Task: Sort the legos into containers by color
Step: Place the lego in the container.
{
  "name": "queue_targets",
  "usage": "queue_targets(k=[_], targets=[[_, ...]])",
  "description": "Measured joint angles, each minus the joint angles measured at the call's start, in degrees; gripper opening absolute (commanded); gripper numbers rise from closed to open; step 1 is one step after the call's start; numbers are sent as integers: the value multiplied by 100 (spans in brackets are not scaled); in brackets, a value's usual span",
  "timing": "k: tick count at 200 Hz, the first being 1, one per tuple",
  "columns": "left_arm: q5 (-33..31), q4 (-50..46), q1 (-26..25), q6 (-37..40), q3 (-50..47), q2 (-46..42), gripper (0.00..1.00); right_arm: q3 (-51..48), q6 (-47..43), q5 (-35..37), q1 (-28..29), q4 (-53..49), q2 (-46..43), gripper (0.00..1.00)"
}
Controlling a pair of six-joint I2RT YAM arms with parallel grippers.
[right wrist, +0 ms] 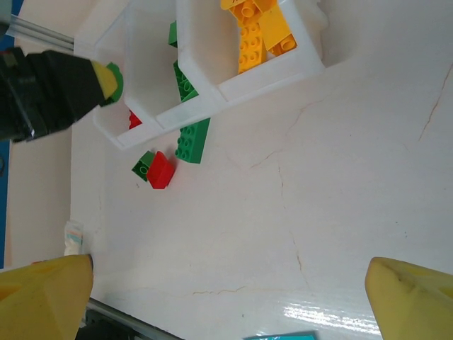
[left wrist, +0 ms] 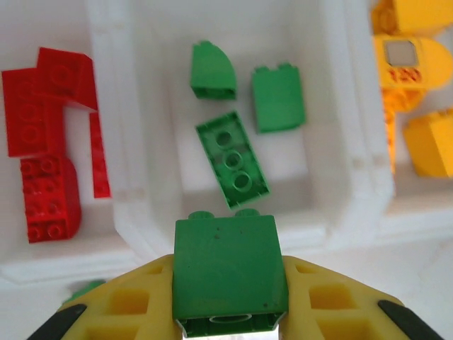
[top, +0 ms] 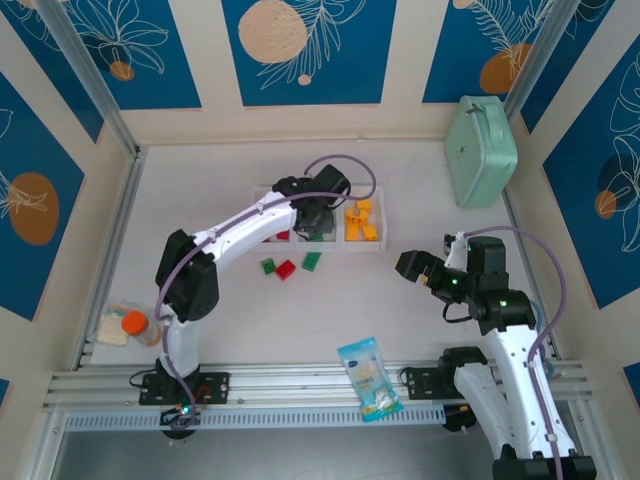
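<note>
Left wrist view is showing a glossy green studded brick [left wrist: 230, 273] pinched between the left gripper's [left wrist: 230, 301] yellow jaws, at the near rim of the middle white bin [left wrist: 333, 163], where three smooth green bricks [left wrist: 232, 159] are lying. Red bricks [left wrist: 46, 177] are filling one neighbouring bin, yellow bricks [left wrist: 425, 142] the other. Right gripper [right wrist: 226, 297] is hanging over the pale table [right wrist: 340, 142], jaws spread wide.

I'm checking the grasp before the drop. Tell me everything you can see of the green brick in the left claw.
The small green plastic brick is a plain smooth block, faintly speckled. Two studs show on its far edge; its hollow underside shows at the near edge. The left claw is shut on it, yellow fingers pressing both sides. It hangs by the near wall of the white middle bin, which holds three loose green bricks.
</note>
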Motion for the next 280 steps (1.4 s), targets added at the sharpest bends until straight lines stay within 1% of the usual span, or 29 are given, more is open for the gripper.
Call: queue_targets(k=[31, 57, 107, 132, 168, 174, 190, 214, 235, 248, 280], targets=[[7, -2, 262, 155, 348, 514, 20, 0, -22, 0, -28, -50, 0, 99], [114, -2, 339, 236, 468, 780, 22, 0, -22, 0, -31, -85, 0, 99], [605, 44, 358, 236, 481, 870, 31, 0, -22, 0, -50, -92, 0, 99], [817, 247, 358, 221, 378, 870, 35, 0, -22, 0, -50, -105, 0, 99], [1025, 514, 356, 203, 94, 868, 60, 0, -22, 0, -50, -125, -4, 99], [1023, 549, 356, 201, 59, 857, 63, 0, -22, 0, -50, -125, -4, 99], [1043, 634, 356, 219, -57, 758, 65, 0, -20, 0, -50, -125, -4, 99], [1014, 774, 356, 197, -356, 396, 81, 0, -20, 0, -50, -125, -4, 99], [1012, 866, 356, 214, -697, -44, 91, 0, -20, 0, -50, -122, -4, 99], [988, 927, 339, 234, -907, -304, 100, 0, -17, 0, -50, -122, -7, 99], [977, 1001, 256, 326, -1447, -815, 99, 0, -13, 0, -50, -118, -4, 99]])
